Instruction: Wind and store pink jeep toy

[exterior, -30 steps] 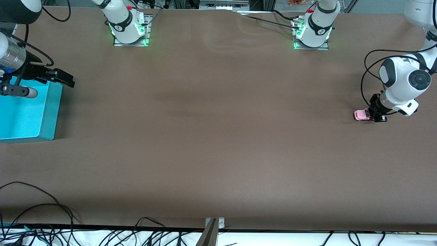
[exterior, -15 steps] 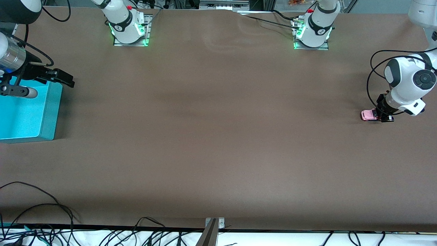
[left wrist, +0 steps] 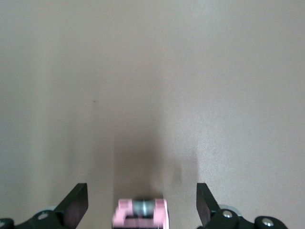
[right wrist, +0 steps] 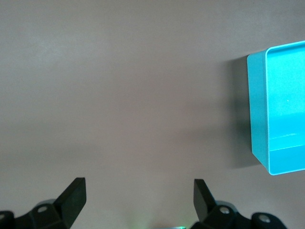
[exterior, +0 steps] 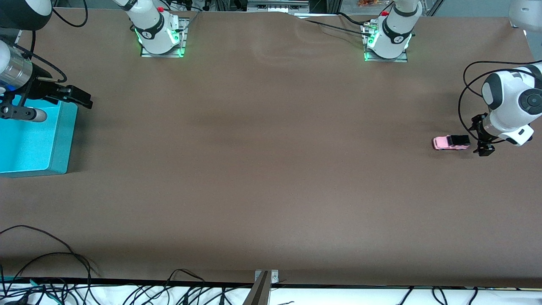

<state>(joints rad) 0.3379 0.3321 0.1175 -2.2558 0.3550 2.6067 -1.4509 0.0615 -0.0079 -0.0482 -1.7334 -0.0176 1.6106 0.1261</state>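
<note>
The pink jeep toy [exterior: 450, 142] stands on its wheels on the brown table [exterior: 271, 178], near the left arm's end, with its black part toward my left gripper. My left gripper [exterior: 481, 136] is low beside the jeep and open, holding nothing. In the left wrist view the jeep [left wrist: 140, 213] is blurred and sits free in the gap between the spread fingers [left wrist: 76, 200], touching neither; my left gripper [left wrist: 140, 191] is open there. My right gripper [exterior: 78, 95] waits open and empty at the right arm's end, and the right wrist view shows it [right wrist: 139, 187] the same.
A cyan bin [exterior: 34, 142] stands at the right arm's end of the table, with its rim [right wrist: 257, 109] showing in the right wrist view. Both arm bases [exterior: 161, 36] [exterior: 387, 40] stand along the table's edge farthest from the front camera. Loose cables [exterior: 51, 258] lie near its closest edge.
My left gripper drew the jeep toward the left arm's end, then opened and let it go. The jeep has rolled away from the fingers toward the right arm's end. The right arm has not moved.
</note>
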